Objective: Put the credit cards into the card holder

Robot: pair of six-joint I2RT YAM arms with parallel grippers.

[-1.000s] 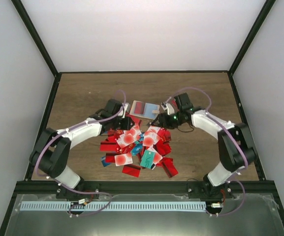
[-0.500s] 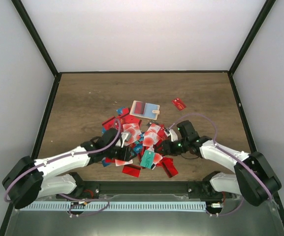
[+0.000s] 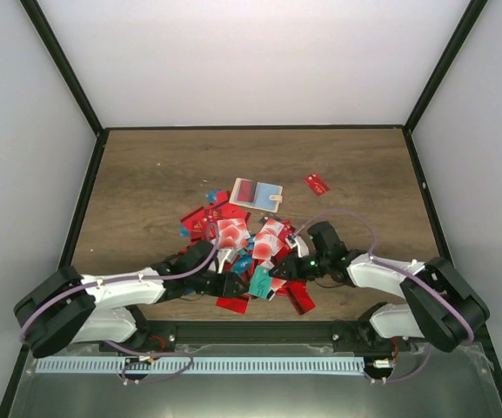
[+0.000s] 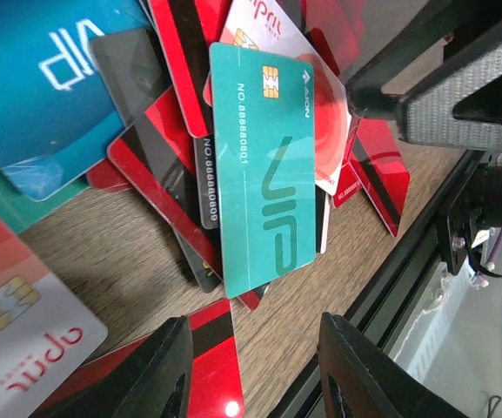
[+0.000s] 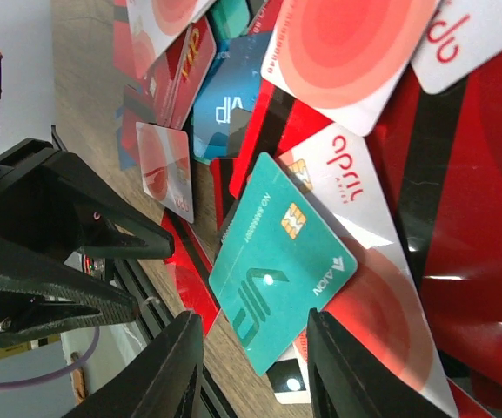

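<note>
Both arms have swung back over the last second from the far side of the desk (image 3: 146, 174), by the card holder (image 3: 257, 193), to the near edge of the heap of credit cards (image 3: 233, 239), and they now close in on one teal card (image 4: 268, 165) from opposite sides. That card lies face up on top of red and white ones at the near rim of the heap, chip end away from the left wrist camera, its near end reaching out past the cards beneath it. The holder sits flat at the heap's far edge, well apart from both arms; a red card can be seen inside it. One red card (image 3: 317, 184) lies alone beyond it to the right. The left tool (image 4: 259, 374) hangs just short of the teal card's near end, fingers partly spread with nothing between them; the right tool (image 5: 255, 374) faces it across the card, likewise partly spread and empty. The step in hand looks like picking this card, not yet gripped. Next, I judge, one tool must catch an edge of the thin, flat card and lift it clear of its neighbours, then carry it to the holder's mouth.
</note>
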